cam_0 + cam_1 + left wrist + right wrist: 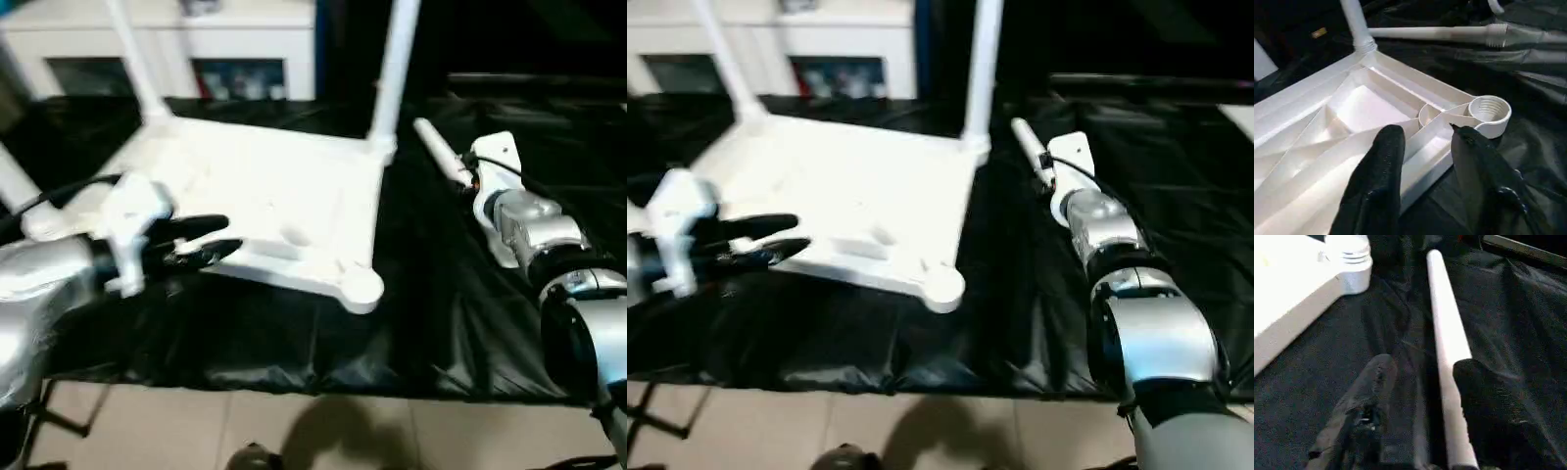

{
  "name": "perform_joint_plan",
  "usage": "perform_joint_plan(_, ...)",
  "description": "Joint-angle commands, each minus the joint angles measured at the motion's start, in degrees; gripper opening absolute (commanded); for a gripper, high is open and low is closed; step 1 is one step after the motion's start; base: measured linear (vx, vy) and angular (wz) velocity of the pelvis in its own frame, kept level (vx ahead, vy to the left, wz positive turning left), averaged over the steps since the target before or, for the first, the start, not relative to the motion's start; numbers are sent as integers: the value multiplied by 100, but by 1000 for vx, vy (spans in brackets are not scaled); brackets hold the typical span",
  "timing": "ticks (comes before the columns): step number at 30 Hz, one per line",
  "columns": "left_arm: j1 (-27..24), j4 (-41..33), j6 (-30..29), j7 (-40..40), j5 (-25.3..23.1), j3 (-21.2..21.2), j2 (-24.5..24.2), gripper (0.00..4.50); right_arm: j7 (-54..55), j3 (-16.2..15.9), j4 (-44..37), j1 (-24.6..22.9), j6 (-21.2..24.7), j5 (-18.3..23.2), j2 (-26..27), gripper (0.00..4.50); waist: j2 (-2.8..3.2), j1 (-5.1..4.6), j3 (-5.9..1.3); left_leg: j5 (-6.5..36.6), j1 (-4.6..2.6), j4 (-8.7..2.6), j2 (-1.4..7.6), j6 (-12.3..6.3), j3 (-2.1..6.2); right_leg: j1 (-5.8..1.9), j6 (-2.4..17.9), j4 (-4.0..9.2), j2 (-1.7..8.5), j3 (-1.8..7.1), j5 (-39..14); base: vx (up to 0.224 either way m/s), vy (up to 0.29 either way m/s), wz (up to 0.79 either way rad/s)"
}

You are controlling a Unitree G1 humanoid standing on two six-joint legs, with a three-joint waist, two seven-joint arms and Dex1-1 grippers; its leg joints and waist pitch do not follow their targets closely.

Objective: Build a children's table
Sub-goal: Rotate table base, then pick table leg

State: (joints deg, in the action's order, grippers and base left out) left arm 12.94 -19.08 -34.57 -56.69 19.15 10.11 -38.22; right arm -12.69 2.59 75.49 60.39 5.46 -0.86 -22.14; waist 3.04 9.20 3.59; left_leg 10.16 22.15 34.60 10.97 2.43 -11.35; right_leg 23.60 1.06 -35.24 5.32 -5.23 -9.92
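Black plastic sheeting (441,323) over the counter, tiled floor below the near edge, white cabinet (167,49) with glass doors at the back. Upside down on the sheeting: white tabletop (265,196), ribbed underside up. Three legs already standing in corner sockets: two at the far corners (392,69) (132,59), one at the near left (15,186). Near-right corner socket (1489,110) still bare, threads visible inside.

Left gripper (211,240) just over the near rim of the tabletop, fingers (1378,181) apart, straddling a rib, clamped on nothing. Right gripper (1420,382) low over the sheeting to the right of the tabletop, fingers (1484,401) apart as well, nothing held.

Fourth leg (1447,333) loose on the sheeting, right of the tabletop, long axis running away from the robot, roughly in line with the right gripper's reach. Between the two right fingers, lying close against one of them; contact hard to judge. Right arm far nearer to it than the left. Judged next: closing on the leg, lifting, then carrying its end leftward to the bare socket at the near-right corner, with the left gripper well placed to steady the tabletop.
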Motion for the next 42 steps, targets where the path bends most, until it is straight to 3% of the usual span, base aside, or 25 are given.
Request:
perform_joint_plan(1,-78,-183,-168,69,125,77,-65,218,40,75,79,117,-56,-5,-50,264,45,-14,-413,1910,-142,-411,215,188,126,-225,1407,315,298,273,-1259,0,0,0)
perform_joint_plan(2,-174,-246,-222,123,147,31,-77,241,14,61,106,133,-45,-45,-92,289,48,14,-419,1870,-128,-408,218,189,133,-230,1366,311,311,279,-1304,0,0,0)
perform_joint_plan(5,-388,-519,-421,182,287,141,-119,255,-16,7,127,174,-8,-149,-174,297,-1,-1,-422,1771,-118,-402,214,174,123,-231,1314,314,300,281,-1347,0,0,0)
perform_joint_plan(7,-513,-673,-551,178,392,213,-141,284,-10,-10,138,224,10,-213,-253,329,-16,-14,-402,1688,-97,-400,205,149,128,-233,1264,317,298,285,-1406,0,0,0)
perform_joint_plan(8,-607,-792,-623,174,460,275,-163,292,6,-11,141,256,6,-237,-302,336,-50,-49,-332,1759,-88,-416,198,131,115,-193,1212,348,281,290,-1521,0,0,0)
perform_joint_plan(9,-715,-942,-716,188,532,352,-187,297,21,-11,145,292,8,-259,-355,339,-50,-59,-347,1751,-74,-414,192,125,130,-223,1197,331,287,288,-1543,0,0,0)
perform_joint_plan(14,-884,-1194,-950,279,721,499,-206,342,76,6,160,408,37,-296,-525,384,-90,-183,-250,1865,-86,-426,173,86,125,-177,991,390,264,294,-1919,0,0,0)
perform_joint_plan(15,-908,-1227,-965,285,758,533,-229,349,40,0,165,427,61,-305,-554,392,-136,-211,-222,1866,-84,-435,175,79,115,-161,971,411,253,298,-1924,0,0,0)
perform_joint_plan(17,-943,-1298,-1027,289,867,631,-314,359,-129,5,195,480,183,-350,-606,402,-151,-246,-202,1826,-74,-445,177,100,126,-167,977,392,246,299,-1841,0,0,0)
perform_joint_plan(19,-951,-1316,-1037,279,880,688,-405,378,-274,118,218,510,335,-262,-620,421,-195,-333,-126,1846,-62,-464,180,71,128,-154,1031,386,231,301,-1737,0,0,0)
perform_joint_plan(24,-1051,-1545,-1233,360,1008,858,-518,412,-445,254,251,505,411,-146,-622,424,-255,-414,-62,1396,-34,-444,187,-42,116,-183,1251,331,247,319,-1212,0,0,0)
perform_joint_plan(26,-1133,-1657,-1296,391,1042,911,-538,412,-594,370,257,505,486,-19,-591,424,-282,-421,-73,775,17,-385,176,-294,95,-205,1463,255,231,317,-468,0,0,0)
perform_joint_plan(28,-1252,-1807,-1398,399,1177,1014,-604,412,-697,406,257,501,551,-22,-581,424,-332,-421,-44,523,31,-362,172,-493,73,-188,1590,239,218,314,-244,0,0,0)
perform_joint_plan(29,-1299,-1867,-1435,404,1232,1053,-625,412,-725,404,259,494,576,-47,-580,424,-321,-419,-24,529,40,-362,181,-543,73,-189,1646,241,226,311,-307,0,0,0)
perform_joint_plan(32,-1474,-2092,-1606,440,1368,1252,-708,412,-1078,652,269,500,799,177,-521,424,-347,-402,52,919,1,-397,206,-461,70,-157,1584,306,241,324,-850,0,0,0)
perform_joint_plan(35,-1528,-2171,-1694,442,1439,1340,-767,412,-1111,621,278,484,847,120,-509,424,-330,-399,101,1087,-20,-426,225,-283,82,-135,1551,316,239,327,-1086,0,0,0)
perform_joint_plan(42,-1587,-2209,-1836,332,1676,1447,-1000,412,-1088,657,317,439,1318,86,-476,424,-337,-371,132,999,-17,-434,211,-177,87,-148,1564,298,257,345,-967,0,0,0)
